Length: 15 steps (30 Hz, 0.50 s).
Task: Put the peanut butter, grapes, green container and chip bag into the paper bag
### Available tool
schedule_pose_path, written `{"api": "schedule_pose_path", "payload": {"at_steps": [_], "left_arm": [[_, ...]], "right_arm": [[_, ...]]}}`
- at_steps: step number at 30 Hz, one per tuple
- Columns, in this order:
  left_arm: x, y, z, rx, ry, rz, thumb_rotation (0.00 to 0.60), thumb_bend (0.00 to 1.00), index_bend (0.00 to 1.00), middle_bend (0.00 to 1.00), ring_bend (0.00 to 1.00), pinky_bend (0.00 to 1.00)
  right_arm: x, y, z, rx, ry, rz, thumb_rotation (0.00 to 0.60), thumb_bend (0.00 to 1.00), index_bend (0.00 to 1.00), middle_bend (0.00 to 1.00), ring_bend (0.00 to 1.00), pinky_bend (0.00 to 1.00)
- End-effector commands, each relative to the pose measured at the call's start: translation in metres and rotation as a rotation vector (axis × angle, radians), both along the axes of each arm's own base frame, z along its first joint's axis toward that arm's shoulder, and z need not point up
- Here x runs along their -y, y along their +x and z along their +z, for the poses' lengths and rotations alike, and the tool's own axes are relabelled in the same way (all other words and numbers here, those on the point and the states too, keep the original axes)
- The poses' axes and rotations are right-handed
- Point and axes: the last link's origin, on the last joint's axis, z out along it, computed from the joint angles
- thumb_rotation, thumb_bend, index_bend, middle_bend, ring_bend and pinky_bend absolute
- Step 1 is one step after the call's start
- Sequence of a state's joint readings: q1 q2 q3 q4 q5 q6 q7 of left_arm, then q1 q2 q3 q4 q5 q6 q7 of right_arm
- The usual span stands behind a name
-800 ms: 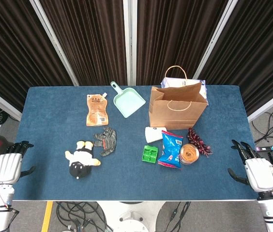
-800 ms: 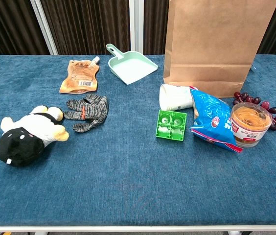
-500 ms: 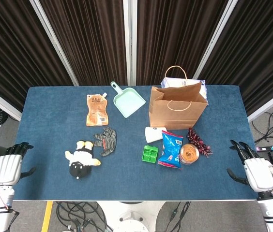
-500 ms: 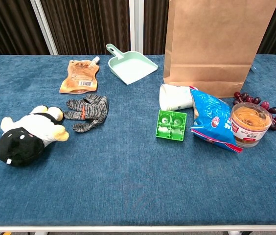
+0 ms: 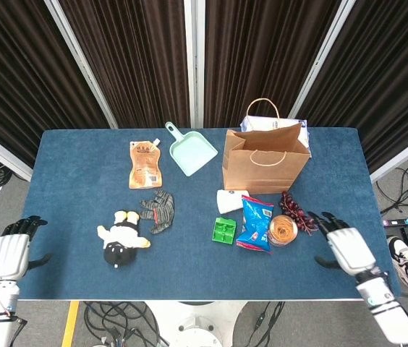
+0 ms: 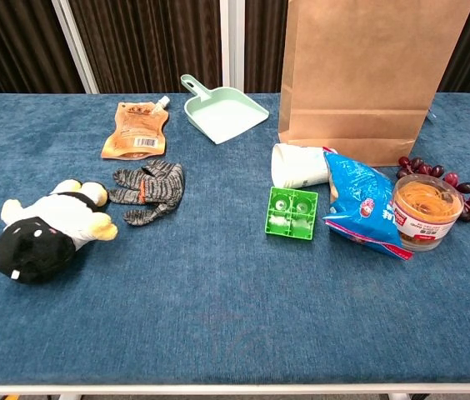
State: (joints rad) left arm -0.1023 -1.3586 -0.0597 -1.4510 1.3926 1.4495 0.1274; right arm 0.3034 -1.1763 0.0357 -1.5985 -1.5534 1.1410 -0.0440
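Looking down, the head view shows both hands: the right hand [image 5: 347, 248] over the table's [image 5: 81, 159] right edge, fingers apart, holding nothing, near the peanut butter [image 5: 283, 230] and grapes [image 5: 296, 210]; the left hand [image 5: 10, 253] off the left edge, likewise spread. The chest view shows neither hand, but does show the green container [image 6: 292, 212], chip bag [image 6: 362, 203] and paper bag [image 6: 367, 71] right of the middle.

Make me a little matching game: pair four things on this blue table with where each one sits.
Things:
1. mint-green plastic dustpan
2. brown paper bag
3. black-and-white plush toy
4. dark red bunch of grapes

Places:
A. standing upright at the far side, right of centre
B. lying right of the clear peanut butter tub
C. lying on the left half, nearest the front edge
D. lying between the orange pouch and the bag

Pairs: 1-D, 2-A, 3-C, 4-B
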Motion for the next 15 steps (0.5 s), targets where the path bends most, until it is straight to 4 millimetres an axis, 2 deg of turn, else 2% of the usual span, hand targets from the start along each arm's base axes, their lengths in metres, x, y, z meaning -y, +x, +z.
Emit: {"api": "schedule_pose_path", "payload": {"at_steps": [1,7,15], "left_arm": [[0.002,-0.003,-0.001,0.003,-0.004,0.017,0.6,0.08,0.35,0.34,0.26,0.28],[0.004,-0.007,0.0,0.006,-0.007,0.034,0.6,0.08,0.35,0.34,0.26,0.28],[0.002,-0.008,-0.001,0.008,-0.013,0.037,0.6,0.08,0.35,0.34,0.26,0.28]], "right_arm": [[0.03,0.019,-0.025,-0.069,0.06,0.035,0.6,0.06,0.02,0.21,0.09,0.26],[0.044,0.028,-0.048,-0.159,0.11,0.063,0.6,0.11,0.02,0.22,0.09,0.26],[0.053,0.026,-0.061,-0.187,0.12,0.049,0.6,0.12,0.02,0.21,0.09,0.26]]}}
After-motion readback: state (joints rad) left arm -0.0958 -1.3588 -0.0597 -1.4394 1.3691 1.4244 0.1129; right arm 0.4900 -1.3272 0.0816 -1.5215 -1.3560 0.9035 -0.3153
